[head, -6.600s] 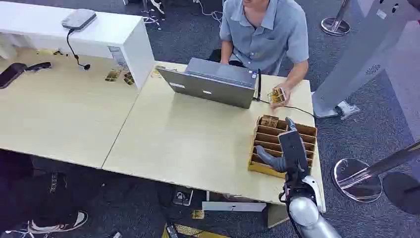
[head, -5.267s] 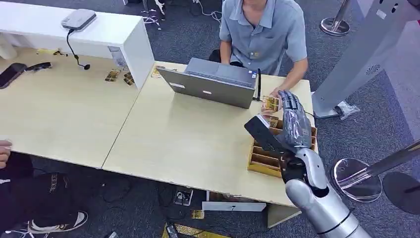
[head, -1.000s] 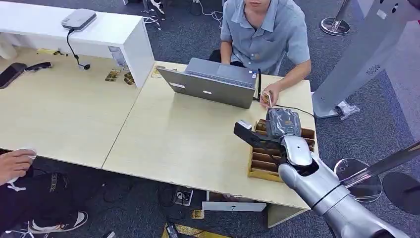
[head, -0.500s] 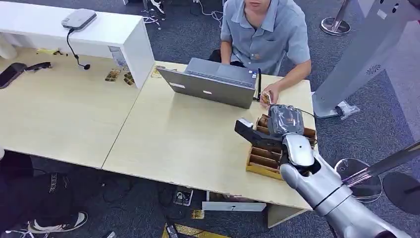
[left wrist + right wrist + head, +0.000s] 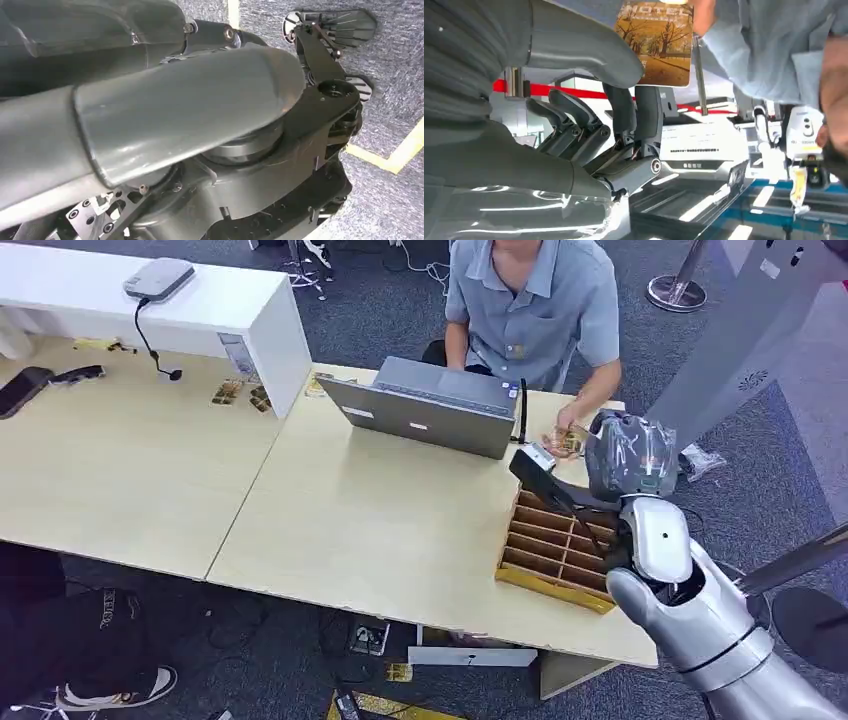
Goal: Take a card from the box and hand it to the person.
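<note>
- While the card (image 5: 656, 42) sits pinched between the right hand's (image 5: 625, 455) thumb and dark fingers (image 5: 644, 117), its free end is already caught by the person's hand (image 5: 572, 432).
- Its long axis runs from the robot hand toward the person, above the table (image 5: 380, 520) just beyond the box (image 5: 555, 550).
- Releasing looks next; the left hand stays empty, though whether it is open I cannot tell.
</note>
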{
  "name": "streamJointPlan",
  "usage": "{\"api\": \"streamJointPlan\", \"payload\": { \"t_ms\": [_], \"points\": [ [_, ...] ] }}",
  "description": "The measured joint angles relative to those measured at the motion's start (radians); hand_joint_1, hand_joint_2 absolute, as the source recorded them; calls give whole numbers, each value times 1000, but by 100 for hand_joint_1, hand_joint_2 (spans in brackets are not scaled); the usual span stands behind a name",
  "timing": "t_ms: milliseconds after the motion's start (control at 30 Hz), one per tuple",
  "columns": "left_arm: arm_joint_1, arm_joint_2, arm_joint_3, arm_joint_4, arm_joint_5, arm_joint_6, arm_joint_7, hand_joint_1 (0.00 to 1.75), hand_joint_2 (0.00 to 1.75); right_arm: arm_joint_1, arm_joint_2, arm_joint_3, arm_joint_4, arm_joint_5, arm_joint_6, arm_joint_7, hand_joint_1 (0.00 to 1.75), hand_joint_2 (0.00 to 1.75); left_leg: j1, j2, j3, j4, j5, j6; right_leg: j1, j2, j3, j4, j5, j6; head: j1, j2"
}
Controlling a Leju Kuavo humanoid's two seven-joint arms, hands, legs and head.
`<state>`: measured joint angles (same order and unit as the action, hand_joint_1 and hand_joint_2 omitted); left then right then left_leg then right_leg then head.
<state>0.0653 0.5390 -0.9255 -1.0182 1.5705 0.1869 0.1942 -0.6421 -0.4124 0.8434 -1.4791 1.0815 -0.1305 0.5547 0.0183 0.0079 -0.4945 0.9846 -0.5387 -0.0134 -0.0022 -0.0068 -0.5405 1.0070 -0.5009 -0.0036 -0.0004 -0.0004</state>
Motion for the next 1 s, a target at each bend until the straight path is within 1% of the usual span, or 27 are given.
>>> {"api": "streamJointPlan", "payload": {
  "t_ms": [133,333,567,600,633,667,700,867,1000],
  "points": [
    [0,0,0,0,0,-2,-3,0,0,10,-11,-23,-32,-3,0,-3,175,175,0,0,0,0,0,0,0,0,0,0,0,0,0,0],
    [0,0,0,0,0,-6,-3,0,0,20,-14,-45,-35,-15,-14,-14,175,175,0,0,0,0,0,0,0,0,0,0,0,0,0,0],
    [0,0,0,0,0,-3,-3,0,0,21,-14,-46,-34,-29,-16,-24,175,175,0,0,0,0,0,0,0,0,0,0,0,0,0,0],
    [0,0,0,0,0,-3,-3,0,0,21,-14,-46,-33,-31,-16,-24,169,175,0,0,0,0,0,0,0,0,0,0,0,0,0,0],
    [0,0,0,0,0,-3,-3,0,0,21,-14,-46,-31,-34,-16,-26,61,175,0,0,0,0,0,0,0,0,0,0,0,0,0,0],
    [0,0,0,-1,0,-3,-3,0,0,21,-13,-46,-30,-37,-16,-27,26,175,0,0,0,0,0,0,0,0,0,0,0,0,0,0],
    [0,0,0,-1,0,-3,-3,0,0,21,-13,-46,-28,-42,-16,-27,0,175,0,0,0,0,0,0,0,0,0,0,0,0,0,0],
    [0,0,0,-1,0,2,-2,0,0,23,-11,-45,-20,-63,-19,-26,0,175,0,0,0,0,0,0,0,0,0,0,0,0,0,0],
    [0,0,0,-2,0,10,2,0,0,35,-8,-45,-20,-93,-42,-28,0,175,0,0,0,0,0,0,0,0,0,0,0,0,0,0]
  ]
}}
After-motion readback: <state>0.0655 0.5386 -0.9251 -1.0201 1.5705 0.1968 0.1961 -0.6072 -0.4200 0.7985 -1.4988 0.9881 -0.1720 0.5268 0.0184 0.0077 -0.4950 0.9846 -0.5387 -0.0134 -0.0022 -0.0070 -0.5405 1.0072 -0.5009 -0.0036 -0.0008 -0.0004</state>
